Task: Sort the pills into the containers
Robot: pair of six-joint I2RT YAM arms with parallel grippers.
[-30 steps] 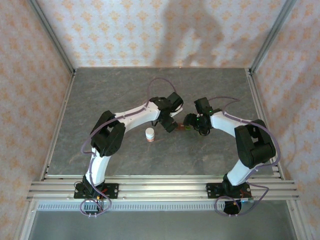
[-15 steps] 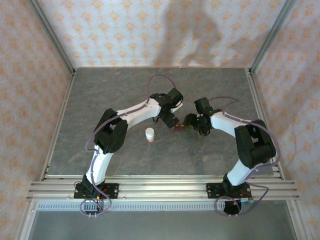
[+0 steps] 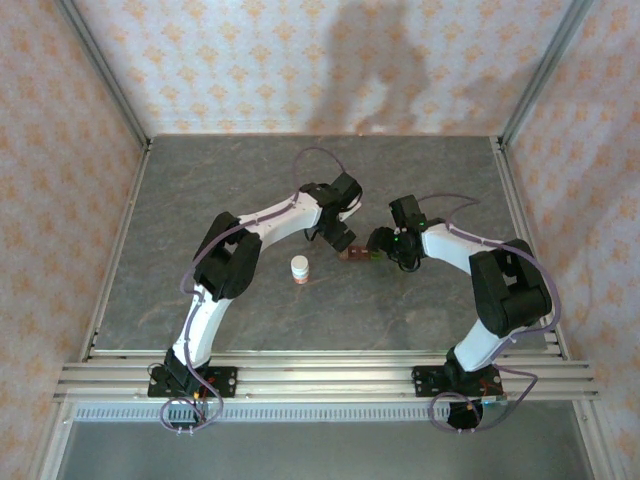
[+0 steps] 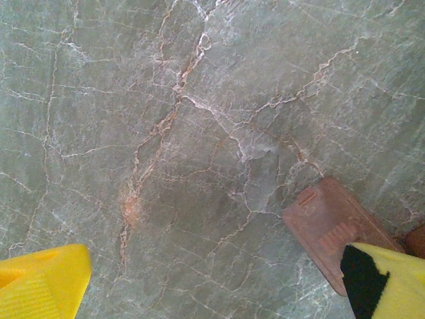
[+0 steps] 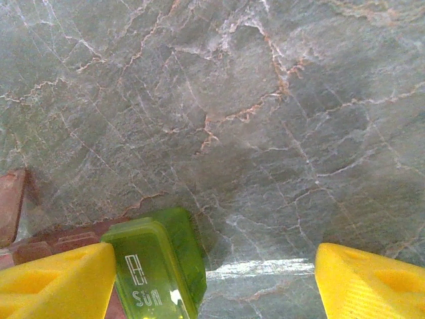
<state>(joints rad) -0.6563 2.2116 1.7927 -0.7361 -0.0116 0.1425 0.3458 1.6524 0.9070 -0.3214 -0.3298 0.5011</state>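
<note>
Currently the container strip (image 3: pixel 362 255), four tiny joined plastic cubes, three dark red-brown and one green, sits mid-table on the grey marbled tabletop (image 3: pixel 200 200), between the two arm tips. Green end faces the right arm, red-brown end the left.

Right wrist view: green compartment (image 5: pixel 156 266) has a translucent lid with embossed lettering. It is just beside one yellow finger (image 5: pixel 56 282); the other finger (image 5: pixel 372 279) is well apart across bare table. Red-brown cubes (image 5: pixel 60 242) adjoin it at the frame edge.

Right gripper (image 3: pixel 383 245): jaws spread, nothing clamped, low over the green end.

Left gripper (image 3: pixel 340 243): jaws fully wide, holding nothing. In the left wrist view one yellow-and-black fingertip (image 4: pixel 385 282) overlaps the edge of the red-brown compartment (image 4: pixel 329 229); can't tell whether it's touching. The other fingertip (image 4: pixel 40 286) is over bare table.

Small white cylindrical bottle with an orange base (image 3: pixel 299 268) stands upright near the strip, on the left arm's side and nearer the bases, clear of both grippers.

Patterned orange-on-cream walls (image 3: pixel 300 60) enclose the cell.
</note>
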